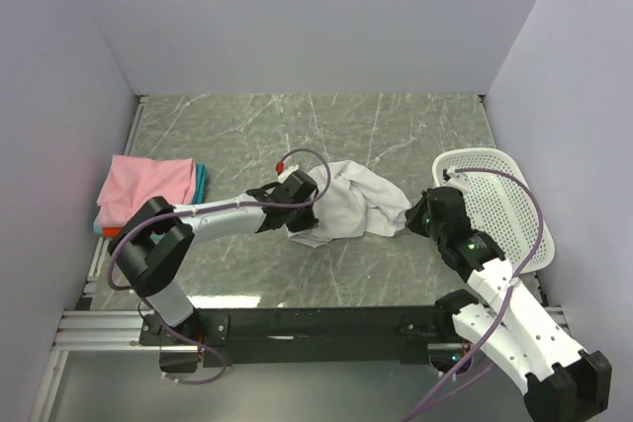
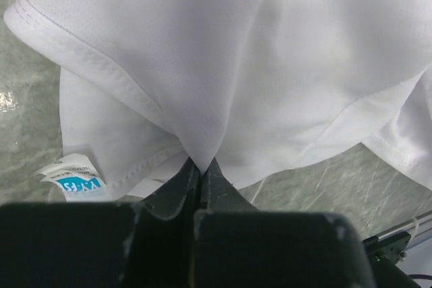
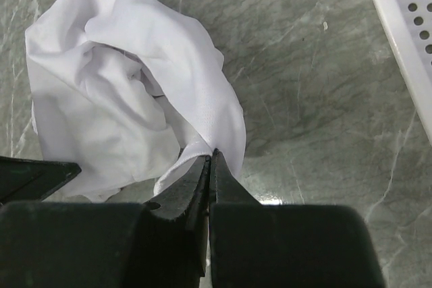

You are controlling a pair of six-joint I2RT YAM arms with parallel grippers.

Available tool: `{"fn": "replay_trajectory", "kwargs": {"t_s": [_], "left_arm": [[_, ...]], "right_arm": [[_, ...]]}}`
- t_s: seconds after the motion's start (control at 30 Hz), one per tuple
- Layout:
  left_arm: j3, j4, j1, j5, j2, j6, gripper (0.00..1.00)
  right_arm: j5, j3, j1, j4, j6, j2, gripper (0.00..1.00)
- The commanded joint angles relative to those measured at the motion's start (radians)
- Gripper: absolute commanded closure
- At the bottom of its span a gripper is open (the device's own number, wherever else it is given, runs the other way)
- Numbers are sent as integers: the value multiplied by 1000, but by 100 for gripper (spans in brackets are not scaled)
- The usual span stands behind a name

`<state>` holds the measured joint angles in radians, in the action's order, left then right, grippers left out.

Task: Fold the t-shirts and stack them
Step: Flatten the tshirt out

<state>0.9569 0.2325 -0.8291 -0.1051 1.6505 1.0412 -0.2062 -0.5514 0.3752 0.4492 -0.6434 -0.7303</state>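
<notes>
Grey-green marbled tabletop [image 1: 396,126] (thin pale veins) between plain whitish walls [image 1: 297,17]

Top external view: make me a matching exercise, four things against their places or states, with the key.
Things:
1. white t-shirt
2. pink t-shirt
3. perforated basket
4. left gripper

Places or states:
A. folded, far left
B. shut, pinching fabric
C. crumpled, in the middle
D. far right

Pairs: 1-C; 2-A; 3-D; 4-B
</notes>
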Motion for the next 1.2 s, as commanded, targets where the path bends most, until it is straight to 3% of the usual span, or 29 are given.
{"fn": "replay_trajectory", "kwargs": {"t_s": [0.0,0.2,0.33,0.5,0.83,1.0,1.17], "left_arm": [[37,30,-5,-34,-53,-32,99],[80,109,-5,-119,-217,-69,99],[224,263,-5,-227,-311,-116,99],[307,314,-5,-314,-472,-161,99],[257,24,-5,-254,-800,-391,99],[188,-41,-5,-364,-870,-474,99],[152,-45,-1,-603,-818,-516,99]], "right_arm": [[43,-13,-10,-33,43,17,100],[82,-103,-10,-12,56,91,100],[122,-243,-10,35,71,150,100],[126,-411,-12,81,90,187,100],[203,-696,-12,94,162,233,100],[208,-716,-12,106,189,209,100],[146,-680,-10,66,212,171,100]]}}
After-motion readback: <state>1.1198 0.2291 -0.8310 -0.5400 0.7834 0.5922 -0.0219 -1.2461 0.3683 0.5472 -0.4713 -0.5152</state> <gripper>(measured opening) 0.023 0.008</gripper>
